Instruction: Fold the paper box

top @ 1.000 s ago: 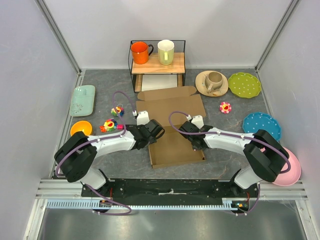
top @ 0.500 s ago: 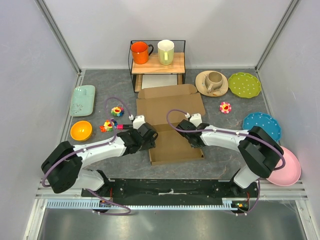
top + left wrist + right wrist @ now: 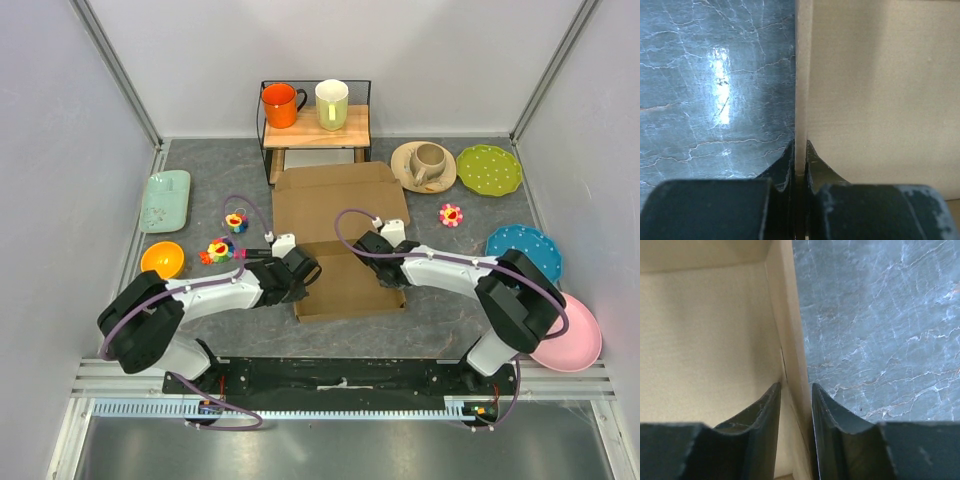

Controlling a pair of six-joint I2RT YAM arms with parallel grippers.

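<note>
The paper box is brown cardboard lying mid-table, its lid flap flat toward the rack and its shallow tray nearest the arms. My left gripper is at the tray's left wall. In the left wrist view the gripper is shut on the thin upright edge of that wall, with the box floor to the right. My right gripper is at the tray's right wall. In the right wrist view the gripper is open and straddles that wall, with a gap on the inner side.
A wire rack at the back holds an orange mug and a pale green mug. On the right are a tan plate with a cup, a green plate, a blue plate and a pink plate. On the left are a mint tray, an orange bowl and flower toys.
My left gripper has closed onto the tray's left wall. My right gripper, shut before, has opened around the right wall. The box has shifted slightly.
</note>
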